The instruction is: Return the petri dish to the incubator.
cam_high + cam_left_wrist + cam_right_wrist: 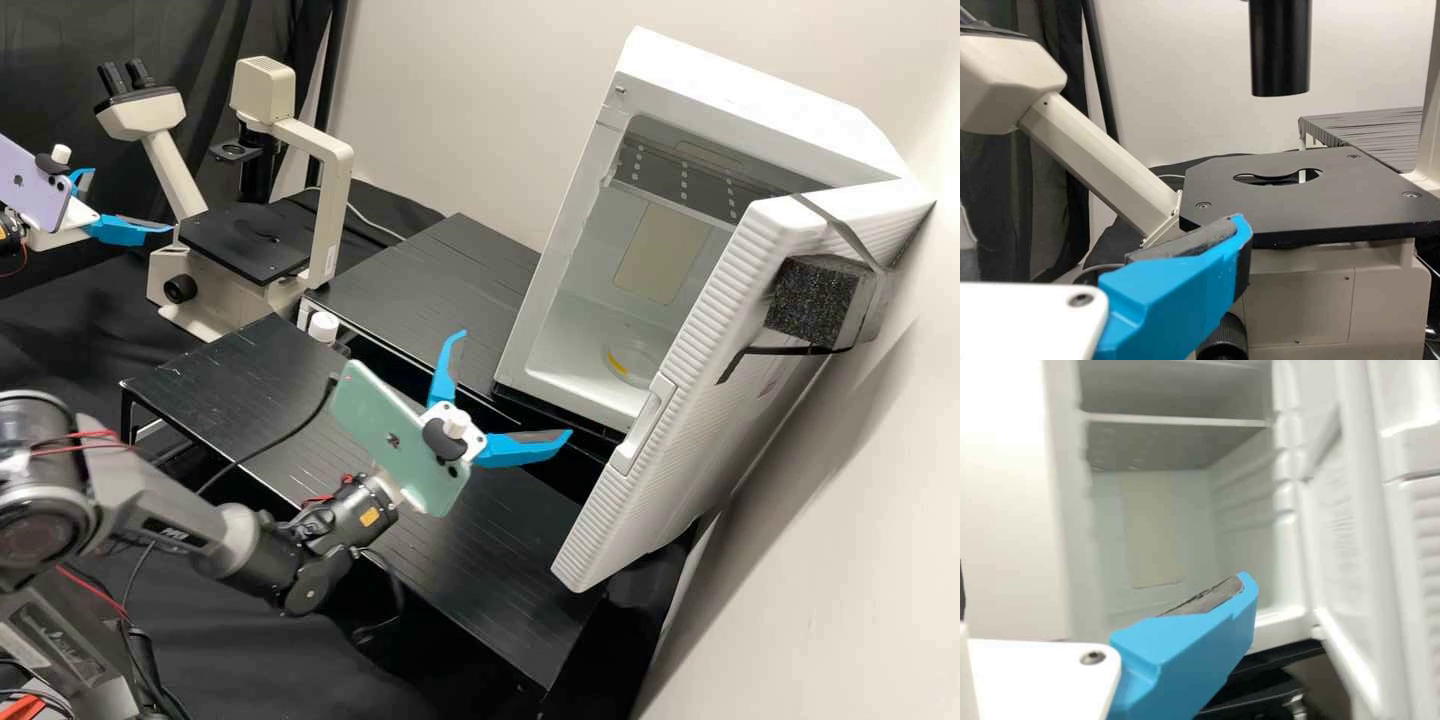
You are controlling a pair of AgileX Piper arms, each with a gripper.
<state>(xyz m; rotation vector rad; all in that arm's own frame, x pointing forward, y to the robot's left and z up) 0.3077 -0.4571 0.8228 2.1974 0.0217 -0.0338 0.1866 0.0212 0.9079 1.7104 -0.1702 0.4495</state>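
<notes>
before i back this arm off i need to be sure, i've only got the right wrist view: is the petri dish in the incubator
Observer: Yes. In the high view, the petri dish sits on the floor of the incubator, beside the edge of the opened door.

Operator: ok good, is the right gripper open, i can only make out one finger here

Observer: Open. From the high view, the right gripper has its two blue fingers spread wide apart.
</notes>
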